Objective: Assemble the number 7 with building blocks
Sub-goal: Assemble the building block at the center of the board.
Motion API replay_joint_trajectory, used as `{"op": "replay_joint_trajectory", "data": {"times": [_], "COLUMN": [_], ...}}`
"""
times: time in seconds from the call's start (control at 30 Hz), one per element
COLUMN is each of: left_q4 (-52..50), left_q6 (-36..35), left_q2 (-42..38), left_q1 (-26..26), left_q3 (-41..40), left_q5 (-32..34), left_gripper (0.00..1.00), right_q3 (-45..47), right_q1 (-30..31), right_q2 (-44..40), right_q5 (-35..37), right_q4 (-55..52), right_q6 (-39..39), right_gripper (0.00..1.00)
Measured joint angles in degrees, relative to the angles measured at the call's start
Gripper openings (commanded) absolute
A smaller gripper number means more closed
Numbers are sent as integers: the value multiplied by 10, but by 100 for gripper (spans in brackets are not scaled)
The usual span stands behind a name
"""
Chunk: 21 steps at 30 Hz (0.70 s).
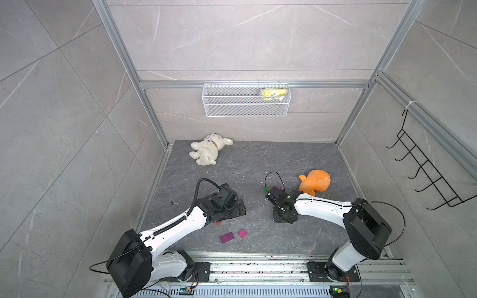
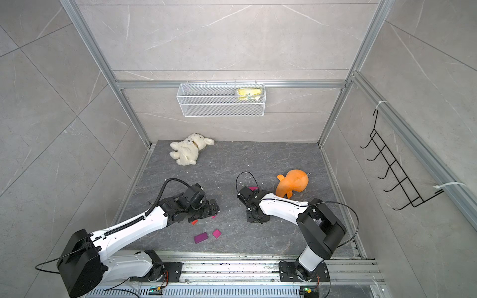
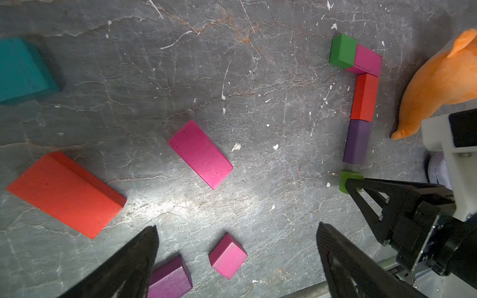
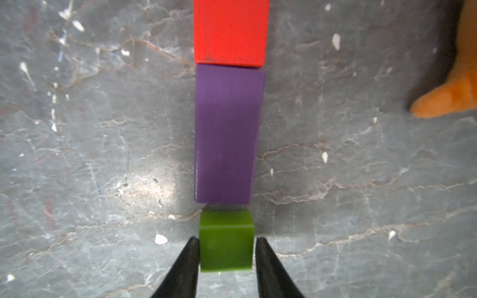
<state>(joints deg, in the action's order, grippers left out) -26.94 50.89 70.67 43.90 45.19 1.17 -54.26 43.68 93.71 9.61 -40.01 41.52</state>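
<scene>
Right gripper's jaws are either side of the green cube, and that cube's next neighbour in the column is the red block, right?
No: the green cube at the right gripper neighbours the purple block; the red block comes after the purple one. The right wrist view shows it.

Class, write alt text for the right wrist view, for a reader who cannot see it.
The right gripper straddles a green block, just short of a purple block that abuts a red block. Grey table; orange plush at the edge.
</scene>
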Motion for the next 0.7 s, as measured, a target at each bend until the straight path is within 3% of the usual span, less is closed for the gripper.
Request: {"op": "replay_joint_trajectory", "data": {"times": [0.7], "left_q4": [0], "left_q6": [-2], "left_q2": [1], "left_q1": [0], "left_q3": [0], "left_q5": [0], "left_gripper": [100], "right_q3": [-3], "right_q1": [-2], "right_q2": [6], "right_q5": [-4], "right_q4": [0], "right_q6": [6], "right_gripper": [33]}}
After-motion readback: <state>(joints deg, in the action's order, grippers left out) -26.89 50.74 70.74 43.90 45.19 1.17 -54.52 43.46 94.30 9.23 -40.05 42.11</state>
